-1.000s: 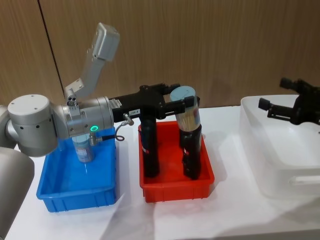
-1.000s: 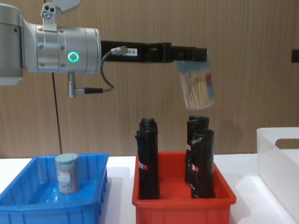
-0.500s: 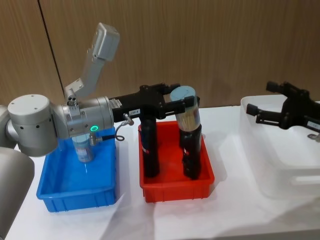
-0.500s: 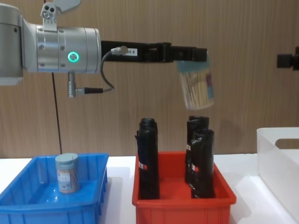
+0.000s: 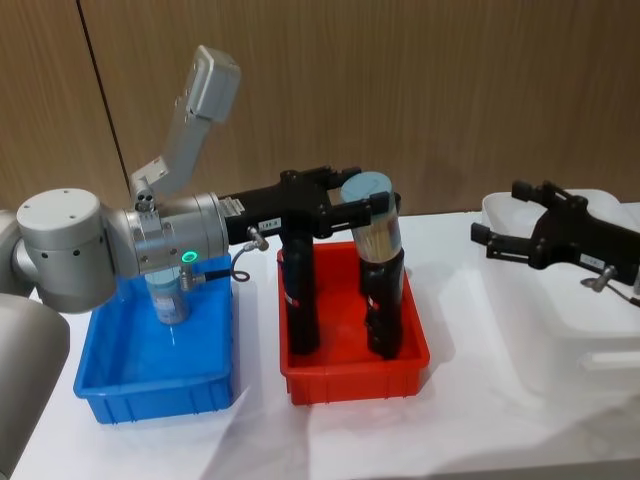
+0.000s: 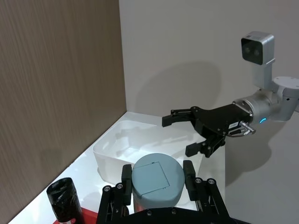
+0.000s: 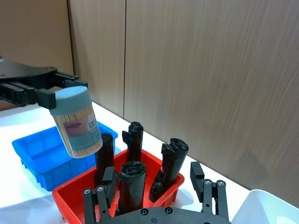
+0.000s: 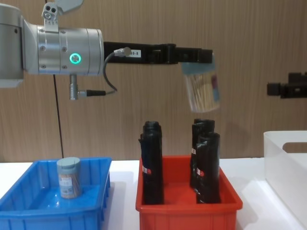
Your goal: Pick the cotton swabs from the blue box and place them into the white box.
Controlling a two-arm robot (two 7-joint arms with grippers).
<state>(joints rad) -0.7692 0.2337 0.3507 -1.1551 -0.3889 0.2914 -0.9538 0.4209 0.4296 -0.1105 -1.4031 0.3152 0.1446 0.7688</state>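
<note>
swab tub (image 8: 202, 91) tilted aloft, second tub (image 8: 69, 178) upright in blue box (image 8: 29, 213).

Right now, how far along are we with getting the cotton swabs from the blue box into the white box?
Done: nothing yet; the white box looks bare inside. In hand: the left pincer grips one swab tub, tilted, high above the red bin. The right pincer hangs open over the white box's left edge. Left: deliver this tub, then fetch the second tub standing in the blue box.
</note>
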